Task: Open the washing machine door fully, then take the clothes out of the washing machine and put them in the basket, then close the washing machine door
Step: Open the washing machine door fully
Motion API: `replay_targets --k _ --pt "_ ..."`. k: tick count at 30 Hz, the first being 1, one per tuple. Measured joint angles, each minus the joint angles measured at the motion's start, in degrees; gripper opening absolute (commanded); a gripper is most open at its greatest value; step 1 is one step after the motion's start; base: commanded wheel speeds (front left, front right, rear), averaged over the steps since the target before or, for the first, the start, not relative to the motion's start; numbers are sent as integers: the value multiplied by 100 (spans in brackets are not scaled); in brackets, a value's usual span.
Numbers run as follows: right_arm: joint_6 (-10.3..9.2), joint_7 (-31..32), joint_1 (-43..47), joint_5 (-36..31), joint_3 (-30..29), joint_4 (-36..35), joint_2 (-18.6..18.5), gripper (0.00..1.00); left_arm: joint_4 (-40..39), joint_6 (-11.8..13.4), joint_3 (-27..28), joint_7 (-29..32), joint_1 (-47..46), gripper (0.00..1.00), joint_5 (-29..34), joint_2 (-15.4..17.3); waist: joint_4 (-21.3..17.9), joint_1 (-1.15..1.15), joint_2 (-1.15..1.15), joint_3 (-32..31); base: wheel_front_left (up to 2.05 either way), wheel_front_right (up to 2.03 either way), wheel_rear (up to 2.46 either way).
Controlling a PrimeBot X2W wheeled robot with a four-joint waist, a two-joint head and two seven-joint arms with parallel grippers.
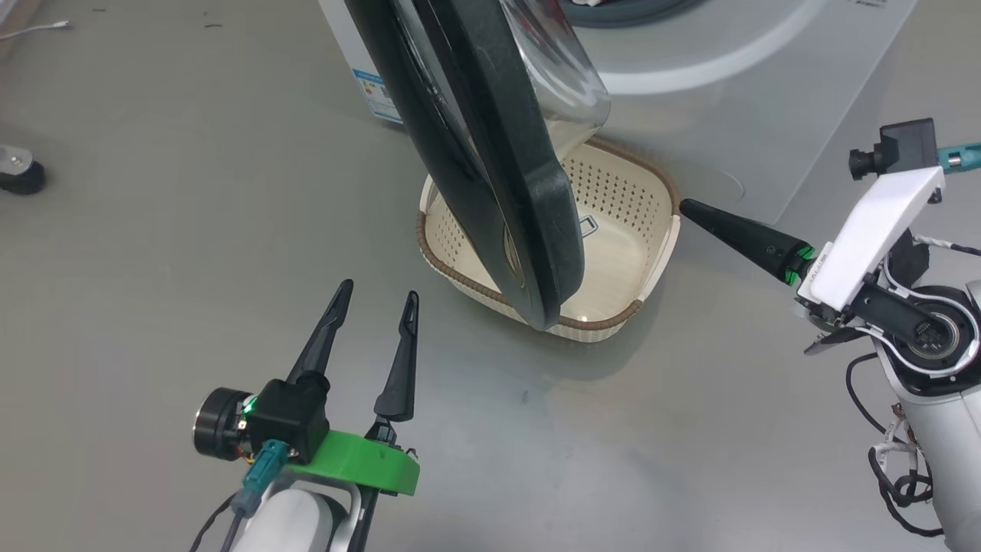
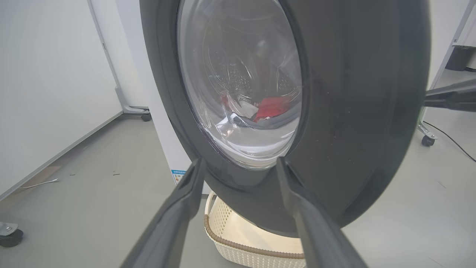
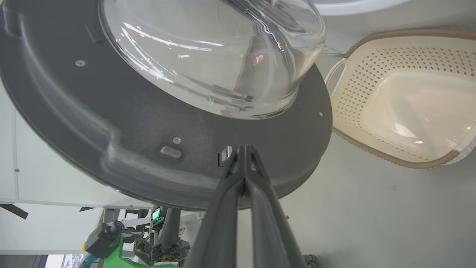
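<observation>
Two dark fingers of the left gripper [image 1: 381, 290] stand spread wide, holding nothing, and point at the outer face of the washing machine door [image 1: 490, 153]. That round door, a glossy black rim around a bulging clear glass bowl, stands open edge-on from the white washing machine [image 1: 728, 115], above the cream perforated basket [image 1: 460, 280] on the floor [image 1: 153, 230]. The right gripper [image 3: 243, 149] has its fingers pressed together, empty, with the tips short of the door's inner rim, not touching. Red clothes [image 2: 273, 108] lie in the drum.
</observation>
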Motion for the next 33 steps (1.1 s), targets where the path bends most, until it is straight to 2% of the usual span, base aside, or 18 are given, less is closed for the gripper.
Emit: replay_targets --k 3,8,13,14,17,18,29,30,33 --pt "296 -318 183 -389 -41 7 -81 0 107 0 148 0 10 100 24 3 -100 0 0 -133 0 0 0" --pt "358 -879 482 -1209 -49 21 -314 0 236 0 390 0 81 100 87 3 -320 0 0 -365 0 0 0" --pt "358 -1521 729 -1914 8 42 -415 0 349 0 604 0 162 100 187 3 -593 0 0 -599 0 0 0" --pt "359 -1777 811 -2318 130 40 -469 0 399 1 704 -1 166 100 211 8 -714 0 0 -690 0 0 0" --pt "359 -2234 904 -2815 205 38 -558 0 476 0 861 0 208 100 290 4 -895 0 0 -823 0 0 0" --pt "359 -2234 904 -2815 205 38 -558 0 476 0 861 0 208 100 290 4 -895 0 0 -823 0 0 0" --pt "352 -4065 1884 -4163 135 311 -542 0 649 0 1233 0 482 100 361 8 -1441 0 0 -1365 0 0 0" --pt "339 -4205 1950 -4228 97 359 -547 0 654 0 1233 0 494 100 367 7 -1483 0 0 -1410 0 0 0" --pt "143 -4531 2203 -4364 26 494 -522 0 645 0 1299 0 539 100 369 7 -1602 0 0 -1525 0 0 0"
